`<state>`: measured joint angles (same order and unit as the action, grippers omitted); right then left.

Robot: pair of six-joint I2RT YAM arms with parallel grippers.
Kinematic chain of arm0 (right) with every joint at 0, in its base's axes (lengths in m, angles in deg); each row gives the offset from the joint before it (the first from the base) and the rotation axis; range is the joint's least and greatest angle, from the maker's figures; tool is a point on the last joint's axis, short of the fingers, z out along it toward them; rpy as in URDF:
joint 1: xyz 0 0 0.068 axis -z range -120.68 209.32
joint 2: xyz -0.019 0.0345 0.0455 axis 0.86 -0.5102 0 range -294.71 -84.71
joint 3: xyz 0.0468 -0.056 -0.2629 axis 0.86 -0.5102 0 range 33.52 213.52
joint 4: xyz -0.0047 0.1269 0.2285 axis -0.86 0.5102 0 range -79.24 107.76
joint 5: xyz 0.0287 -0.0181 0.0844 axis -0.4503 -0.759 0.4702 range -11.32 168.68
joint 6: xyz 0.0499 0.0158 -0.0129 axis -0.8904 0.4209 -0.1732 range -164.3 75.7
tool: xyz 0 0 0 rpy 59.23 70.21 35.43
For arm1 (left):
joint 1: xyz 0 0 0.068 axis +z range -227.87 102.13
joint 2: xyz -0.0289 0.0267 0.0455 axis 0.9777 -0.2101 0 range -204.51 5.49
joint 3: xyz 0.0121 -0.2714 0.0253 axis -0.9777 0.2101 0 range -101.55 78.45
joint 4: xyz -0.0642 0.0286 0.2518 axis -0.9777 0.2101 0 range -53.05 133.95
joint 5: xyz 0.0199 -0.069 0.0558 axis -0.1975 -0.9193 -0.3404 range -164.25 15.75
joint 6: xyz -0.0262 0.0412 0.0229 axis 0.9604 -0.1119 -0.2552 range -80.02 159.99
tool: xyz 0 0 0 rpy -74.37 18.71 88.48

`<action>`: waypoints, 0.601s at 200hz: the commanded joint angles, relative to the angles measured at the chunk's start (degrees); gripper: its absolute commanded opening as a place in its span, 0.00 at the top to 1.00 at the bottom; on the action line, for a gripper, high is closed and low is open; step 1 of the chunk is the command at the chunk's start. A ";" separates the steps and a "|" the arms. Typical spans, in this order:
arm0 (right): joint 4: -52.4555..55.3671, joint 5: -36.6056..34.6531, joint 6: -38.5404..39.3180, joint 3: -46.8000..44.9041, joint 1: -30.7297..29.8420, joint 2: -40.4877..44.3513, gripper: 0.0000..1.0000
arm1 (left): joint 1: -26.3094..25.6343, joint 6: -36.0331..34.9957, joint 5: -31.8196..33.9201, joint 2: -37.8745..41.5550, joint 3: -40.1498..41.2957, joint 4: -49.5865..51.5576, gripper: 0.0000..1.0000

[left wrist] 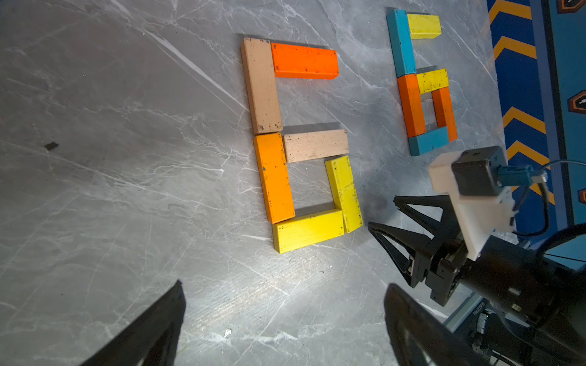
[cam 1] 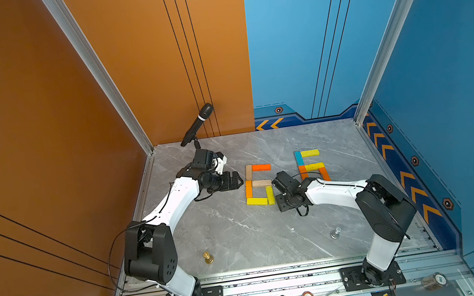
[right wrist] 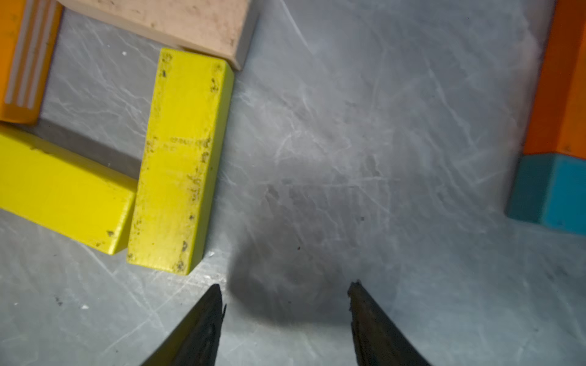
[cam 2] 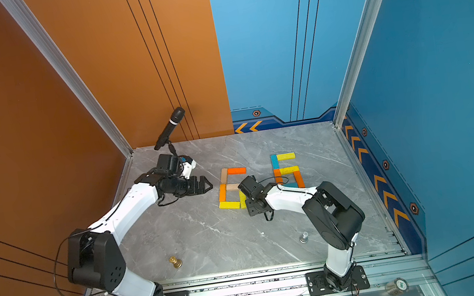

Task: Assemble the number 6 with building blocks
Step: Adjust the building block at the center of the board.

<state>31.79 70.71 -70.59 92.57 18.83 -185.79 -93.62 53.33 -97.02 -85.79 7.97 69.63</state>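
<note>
Before right gripper [right wrist: 285,293], yellow block [right wrist: 182,158] end-on

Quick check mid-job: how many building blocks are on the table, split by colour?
yellow blocks: 4
orange blocks: 4
blue blocks: 2
natural wood blocks: 2
Total: 12

Grey table [cam 1: 241,233] bears 12 building blocks [cam 1: 257,201], gold chess piece [cam 1: 208,257], silver chess piece [cam 1: 335,232].
</note>
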 commanded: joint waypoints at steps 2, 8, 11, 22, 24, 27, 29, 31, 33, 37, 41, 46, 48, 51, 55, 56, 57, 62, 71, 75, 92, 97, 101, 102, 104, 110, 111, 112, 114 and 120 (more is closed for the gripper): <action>1.64 -0.35 -1.32 2.08 -0.14 -1.59 0.36 | -0.07 0.46 -0.96 0.85 0.50 -0.27 0.02; 1.56 -0.23 -1.31 2.28 -0.16 -1.86 0.35 | -0.03 0.46 -0.97 0.85 0.51 -0.26 0.02; 1.59 -0.07 -1.31 2.38 -0.12 -1.91 0.35 | -0.07 0.46 -0.97 0.89 0.52 -0.26 0.02; 1.39 0.23 -1.42 2.73 -0.13 -2.42 0.35 | -0.07 0.46 -0.81 0.87 0.52 -0.27 0.02; 1.38 0.30 -1.36 2.83 -0.12 -2.49 0.35 | -0.05 0.46 -0.82 0.85 0.56 -0.26 0.02; 1.38 0.31 -1.33 2.96 -0.12 -2.60 0.35 | -0.07 0.47 -0.87 0.92 0.59 -0.26 0.02; 1.37 0.36 -1.32 3.08 -0.14 -2.69 0.35 | -0.07 0.41 -0.88 0.93 0.56 -0.26 0.02; 1.44 0.40 -1.32 3.11 -0.12 -2.71 0.35 | -0.07 0.42 -0.88 0.87 0.53 -0.30 0.02; 1.44 0.43 -1.31 3.23 -0.12 -2.83 0.35 | -0.07 0.38 -0.86 0.85 0.56 -0.33 0.02; 1.46 0.54 -1.27 3.34 -0.20 -2.92 0.35 | -0.07 0.32 -0.90 0.87 0.60 -0.26 0.02; 1.46 0.64 -1.23 3.50 -0.15 -2.98 0.35 | -0.05 0.41 -0.88 0.87 0.59 -0.27 0.02; 1.54 0.72 -1.23 3.70 -0.20 -3.15 0.35 | -0.02 0.37 -0.88 0.89 0.58 -0.32 0.02; 1.57 0.73 -1.18 3.70 -0.14 -3.20 0.35 | -0.01 0.39 -0.88 0.86 0.53 -0.29 0.02; 1.59 0.78 -1.16 3.78 -0.16 -3.18 0.35 | 0.00 0.37 -0.79 0.85 0.60 -0.26 0.02; 1.63 0.84 -1.18 3.92 -0.12 -3.33 0.35 | -0.06 0.36 -0.73 0.89 0.54 -0.28 0.02; 1.63 0.85 -1.16 3.94 -0.12 -3.29 0.35 | -0.02 0.36 -0.76 0.87 0.57 -0.27 0.02; 1.59 0.85 -1.15 3.96 -0.12 -3.31 0.35 | -0.05 0.37 -0.73 0.86 0.59 -0.26 0.02; 1.65 0.89 -1.14 4.01 -0.12 -3.34 0.35 | 0.04 0.32 -0.78 0.89 0.55 -0.30 0.02; 1.69 0.85 -1.07 4.07 -0.10 -3.45 0.35 | 0.06 0.37 -0.75 0.88 0.56 -0.27 0.02; 1.67 0.85 -1.05 4.08 -0.11 -3.46 0.35 | 0.02 0.35 -0.79 0.85 0.54 -0.26 0.02; 1.68 1.15 -1.05 4.28 -0.18 -3.57 0.35 | 0.08 0.33 -0.84 0.99 0.59 -0.27 0.02; 1.65 1.23 -1.00 4.30 -0.14 -3.65 0.34 | 0.02 0.40 -0.87 0.94 0.59 -0.32 0.02; 1.68 1.32 -0.97 4.40 -0.12 -3.67 0.34 | 0.04 0.37 -0.88 0.94 0.60 -0.27 0.02; 1.66 1.30 -0.96 4.41 -0.16 -3.68 0.34 | 0.03 0.37 -0.88 0.94 0.56 -0.31 0.02; 1.71 1.36 -0.96 4.34 -0.17 -3.69 0.34 | 0.02 0.37 -0.88 0.93 0.59 -0.29 0.02; 1.61 1.39 -0.99 4.41 -0.15 -3.70 0.34 | 0.04 0.31 -0.83 0.96 0.59 -0.33 0.02; 1.58 1.38 -0.97 4.41 -0.18 -3.74 0.34 | 0.03 0.34 -0.86 0.95 0.60 -0.29 0.02; 1.57 1.42 -0.97 4.41 -0.19 -3.71 0.34 | 0.02 0.35 -0.87 0.94 0.60 -0.27 0.02; 1.58 1.43 -0.96 4.41 -0.16 -3.74 0.34 | 0.08 0.36 -0.88 0.94 0.58 -0.26 0.02; 1.48 1.46 -0.96 4.49 -0.17 -3.85 0.34 | 0.09 0.31 -0.83 1.06 0.53 -0.26 0.02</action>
<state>31.79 71.35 -71.20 95.52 18.83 -188.68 -93.62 53.33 -97.00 -85.79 7.97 69.61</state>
